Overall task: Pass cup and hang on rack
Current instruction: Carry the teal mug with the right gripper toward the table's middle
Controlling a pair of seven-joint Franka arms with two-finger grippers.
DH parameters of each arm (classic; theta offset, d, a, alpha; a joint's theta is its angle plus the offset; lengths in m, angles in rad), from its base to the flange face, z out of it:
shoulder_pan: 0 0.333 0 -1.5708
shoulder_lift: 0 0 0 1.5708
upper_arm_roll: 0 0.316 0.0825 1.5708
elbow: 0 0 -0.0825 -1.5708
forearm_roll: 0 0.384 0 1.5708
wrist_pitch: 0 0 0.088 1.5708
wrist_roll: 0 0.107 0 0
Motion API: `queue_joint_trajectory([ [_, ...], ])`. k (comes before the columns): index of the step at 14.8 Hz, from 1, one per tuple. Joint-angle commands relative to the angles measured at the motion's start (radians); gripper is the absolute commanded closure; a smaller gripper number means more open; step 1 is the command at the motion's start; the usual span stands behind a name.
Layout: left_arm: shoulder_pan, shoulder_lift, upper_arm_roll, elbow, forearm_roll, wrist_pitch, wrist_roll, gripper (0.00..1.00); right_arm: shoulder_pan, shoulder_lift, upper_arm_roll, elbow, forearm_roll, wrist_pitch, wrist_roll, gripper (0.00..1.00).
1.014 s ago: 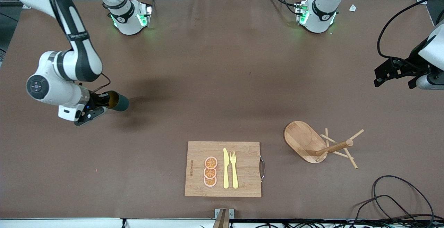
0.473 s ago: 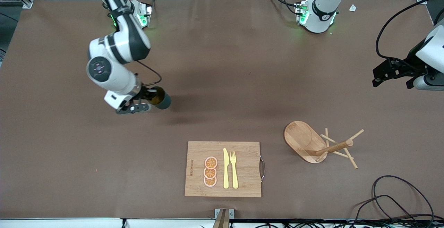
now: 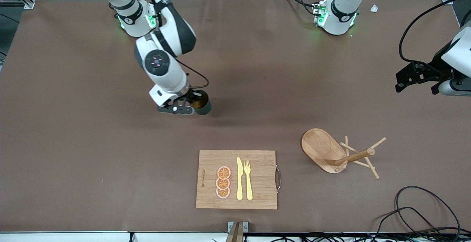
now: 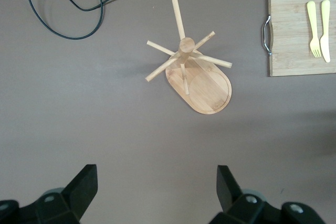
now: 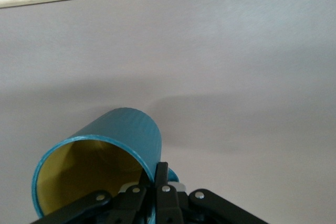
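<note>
The dark teal cup [image 3: 203,105] with its yellow inside hangs tilted in my right gripper [image 3: 192,104], held over the bare brown table near the middle. In the right wrist view the gripper [image 5: 156,178] is shut on the cup's rim [image 5: 100,166], one finger inside and one outside by the handle. The wooden rack [image 3: 340,153] stands toward the left arm's end, beside the cutting board; it also shows in the left wrist view [image 4: 191,72]. My left gripper [image 3: 417,76] is open and empty, up over the table's edge at the left arm's end [image 4: 156,192].
A bamboo cutting board [image 3: 257,177] with orange slices [image 3: 223,182], a yellow knife [image 3: 239,179] and fork [image 3: 248,179] lies near the front camera. Black cables [image 3: 423,212] lie at the near corner by the left arm's end.
My right arm has carried the cup from the right arm's end of the table toward the middle. The left arm has stayed in place.
</note>
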Motion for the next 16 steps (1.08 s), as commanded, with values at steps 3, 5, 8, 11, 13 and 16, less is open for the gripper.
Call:
queue_joint_trajectory([
  [3,-0.002,0.003,0.001,-0.007,0.001,-0.004,-0.005,0.0,0.096,0.146,-0.014,0.159,0.014,-0.007,0.07,1.0],
  [5,-0.002,0.008,0.001,-0.007,0.001,-0.015,-0.005,0.0,0.125,0.192,-0.014,0.213,0.015,-0.005,0.072,1.0],
  [8,-0.002,0.009,0.002,-0.007,0.001,-0.039,-0.009,0.0,0.172,0.257,-0.014,0.267,0.026,0.015,0.073,0.99],
  [11,-0.003,0.011,0.001,-0.007,0.001,-0.047,-0.014,0.0,0.203,0.278,-0.014,0.271,0.06,0.088,0.139,0.99],
  [13,-0.003,0.015,0.001,-0.006,0.001,-0.047,-0.014,0.0,0.222,0.291,-0.014,0.282,0.057,0.092,0.175,0.99],
  [16,-0.002,0.015,0.002,-0.006,0.001,-0.047,-0.014,0.0,0.24,0.312,-0.014,0.313,0.057,0.092,0.216,0.99],
])
